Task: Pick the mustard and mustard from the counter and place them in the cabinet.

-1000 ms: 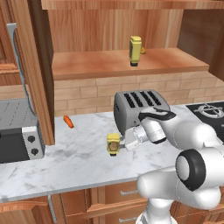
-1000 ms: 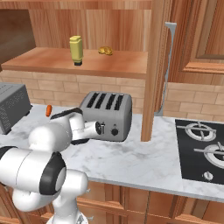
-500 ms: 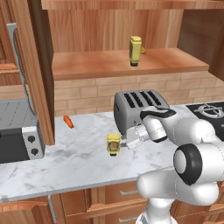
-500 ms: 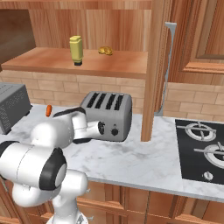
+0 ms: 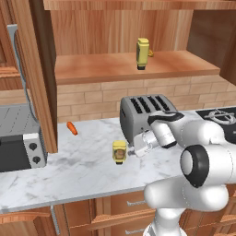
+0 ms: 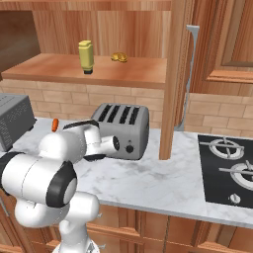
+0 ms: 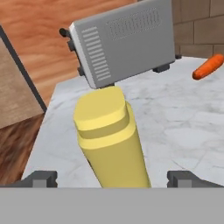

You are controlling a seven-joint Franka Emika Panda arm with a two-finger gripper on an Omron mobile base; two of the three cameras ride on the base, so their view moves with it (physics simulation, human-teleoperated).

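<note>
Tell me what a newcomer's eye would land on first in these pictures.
First, the big white arm reaching low over the counter, its gripper right beside a small yellow mustard bottle in front of the toaster; in the hand view, that bottle stands between the open fingertips. Next, the second mustard bottle, on the shelf of the open cabinet above.

Two small yellow squeeze bottles with darker labels (image 5: 119, 151) (image 5: 142, 53); a white-grey marbled tabletop (image 5: 83, 170); a reddish-brown wooden wall cabinet (image 5: 120, 64); a small orange carrot (image 5: 71, 128); a silver-grey slotted toaster (image 6: 121, 130); tan brick wall (image 5: 87, 99).
</note>
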